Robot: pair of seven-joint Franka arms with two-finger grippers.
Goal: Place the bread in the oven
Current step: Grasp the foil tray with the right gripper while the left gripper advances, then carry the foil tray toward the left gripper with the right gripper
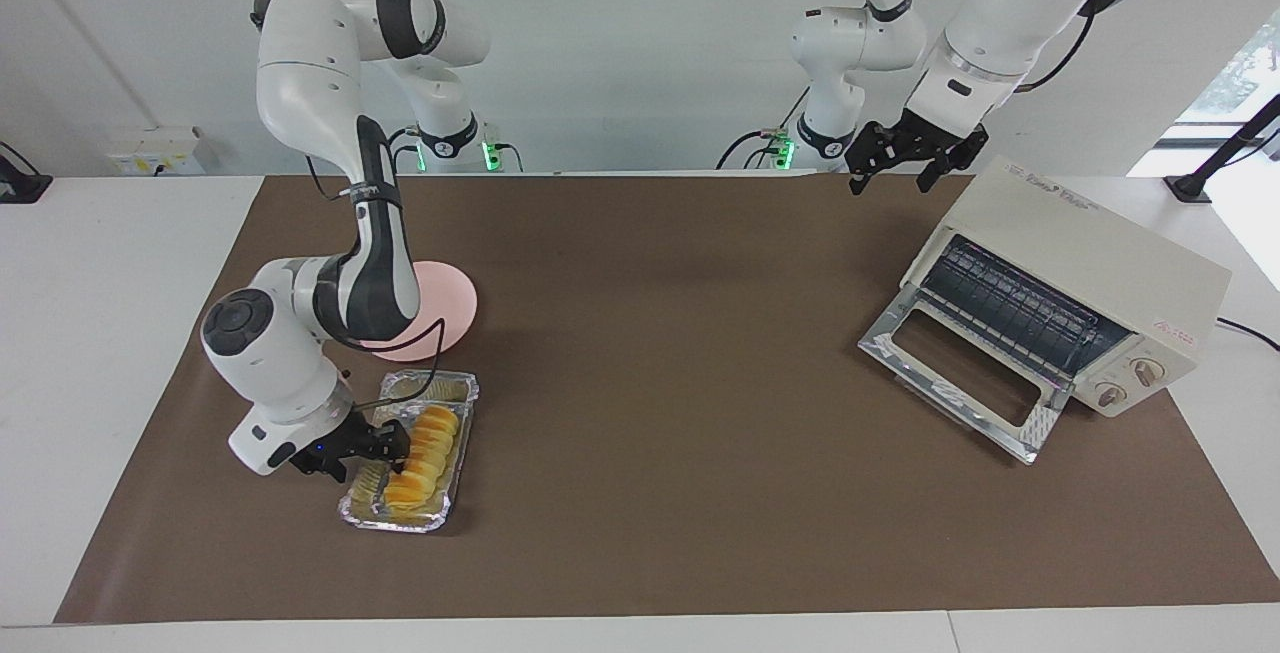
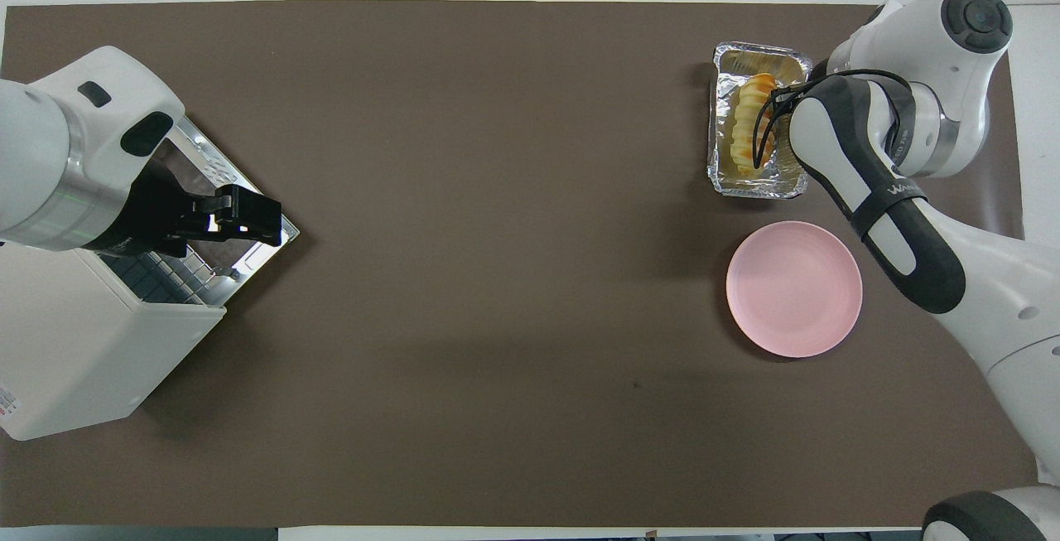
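The bread (image 1: 425, 458), a ridged yellow-orange loaf, lies in a crinkled foil tray (image 1: 457, 388) toward the right arm's end of the table. My right gripper (image 1: 385, 445) is low at the tray, right against the side of the bread. In the overhead view the bread (image 2: 748, 123) shows in the tray (image 2: 758, 187), and the right arm's wrist hides only part of the gripper. The cream-white oven (image 1: 1090, 263) stands toward the left arm's end with its glass door (image 1: 960, 373) dropped open. My left gripper (image 1: 895, 175) is open and empty, raised over the oven (image 2: 83, 359).
A round pink plate (image 1: 450, 298) lies just nearer to the robots than the foil tray; it also shows in the overhead view (image 2: 795, 288). A brown mat (image 1: 650, 333) covers the table. The oven's wire rack (image 1: 1010, 318) shows inside.
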